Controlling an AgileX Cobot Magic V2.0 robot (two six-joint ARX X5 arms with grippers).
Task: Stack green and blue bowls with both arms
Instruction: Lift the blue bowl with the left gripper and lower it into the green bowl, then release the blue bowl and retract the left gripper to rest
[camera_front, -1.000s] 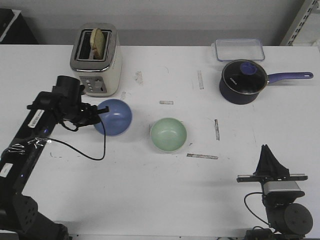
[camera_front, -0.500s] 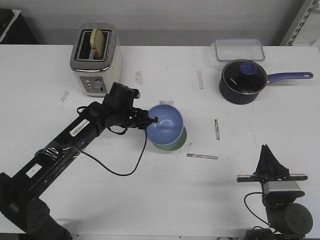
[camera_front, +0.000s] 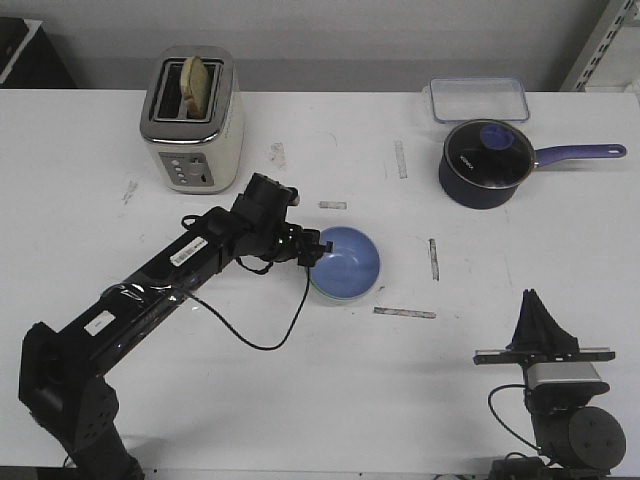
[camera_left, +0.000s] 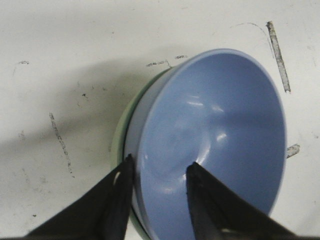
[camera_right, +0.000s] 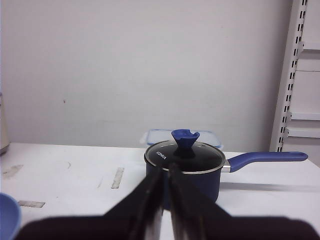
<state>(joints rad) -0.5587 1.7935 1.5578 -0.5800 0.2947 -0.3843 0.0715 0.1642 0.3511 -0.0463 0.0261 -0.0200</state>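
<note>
The light blue bowl sits tilted inside the pale green bowl, of which only a thin rim shows under it. In the left wrist view the blue bowl fills the green bowl. My left gripper straddles the blue bowl's near rim, one finger outside and one inside, with the jaws apart and a gap at the inner finger. My right gripper is shut and empty near the table's front right edge; it also shows in the right wrist view.
A toaster with bread stands at the back left. A dark navy saucepan with a glass lid and a long handle is at the back right, with a clear container behind it. Tape strips mark the table.
My left arm carried the blue bowl to the right from beside the toaster, and it now rests tilted in the green bowl. The right arm has not moved.
</note>
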